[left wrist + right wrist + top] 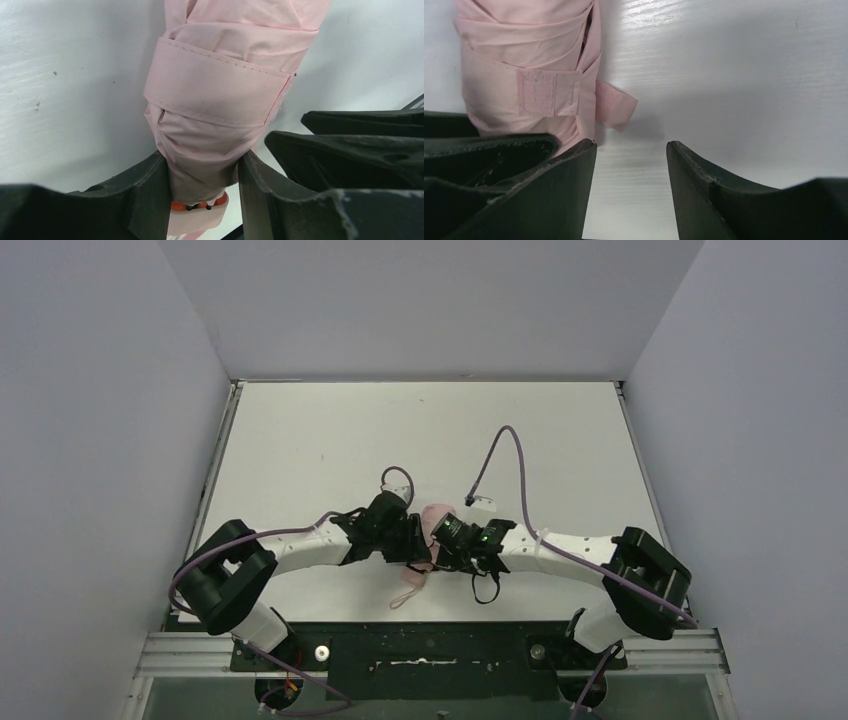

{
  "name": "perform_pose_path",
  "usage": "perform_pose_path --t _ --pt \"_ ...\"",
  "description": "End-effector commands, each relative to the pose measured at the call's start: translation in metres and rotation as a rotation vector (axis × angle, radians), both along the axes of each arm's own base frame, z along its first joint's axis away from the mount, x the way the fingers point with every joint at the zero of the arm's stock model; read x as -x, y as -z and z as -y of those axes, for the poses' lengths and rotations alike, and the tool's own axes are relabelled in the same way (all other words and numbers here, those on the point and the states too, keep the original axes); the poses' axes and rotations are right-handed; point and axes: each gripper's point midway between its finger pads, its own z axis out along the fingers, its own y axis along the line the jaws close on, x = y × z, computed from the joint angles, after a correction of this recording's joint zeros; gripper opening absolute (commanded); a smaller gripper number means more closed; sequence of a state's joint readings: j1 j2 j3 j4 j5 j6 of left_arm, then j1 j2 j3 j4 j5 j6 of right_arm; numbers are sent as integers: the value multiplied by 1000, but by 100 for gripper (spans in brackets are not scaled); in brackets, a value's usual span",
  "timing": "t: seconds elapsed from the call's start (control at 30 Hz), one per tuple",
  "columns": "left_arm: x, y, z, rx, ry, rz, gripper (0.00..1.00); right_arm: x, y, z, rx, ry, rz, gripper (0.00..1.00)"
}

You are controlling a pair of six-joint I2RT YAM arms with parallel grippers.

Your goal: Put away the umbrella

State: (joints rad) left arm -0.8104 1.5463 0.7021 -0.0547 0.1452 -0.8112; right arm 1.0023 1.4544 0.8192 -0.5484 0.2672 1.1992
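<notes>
**Components in view**

- Umbrella (437, 513): one. It is folded, with its pale pink fabric rolled into a compact bundle. It lies on the white table (300, 440), near the front edge and midway between the two arm bases.
- Strap (215, 90): one. It is wrapped around the bundle. The right wrist view shows its fastening patch pressed flat and one short free end (616, 107) sticking out to the side.
- Loop (408, 590): one thin pink loop trails from the end of the umbrella nearest the bases.
- Arms: two, meeting at the umbrella from opposite sides. One purple cable (505, 445) runs along each arm.

**Tool state**

- Left gripper (202, 175): clenched on the umbrella. Both fingers press the fabric at the narrow end of the bundle, below the strap. An orange band shows just under the grip.
- Right gripper (631, 147): released. Its two fingers stand apart with only bare table between them. The umbrella lies just beside the left-hand finger (549, 190), outside the gap. The left wrist view shows these same two fingers close alongside the bundle.
</notes>
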Motion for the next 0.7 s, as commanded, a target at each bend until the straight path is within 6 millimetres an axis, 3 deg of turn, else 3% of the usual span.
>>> perform_pose_path --t 0.0,0.27,0.67 --pt "11 25 -33 -143 -81 -43 0 -17 -8 -14 -6 42 38 54" --pt "17 30 -35 -144 -69 -47 0 -23 -1 -7 42 66 27 50" --pt "18 33 -32 -133 -58 -47 0 -37 11 -12 92 40 -8 47"
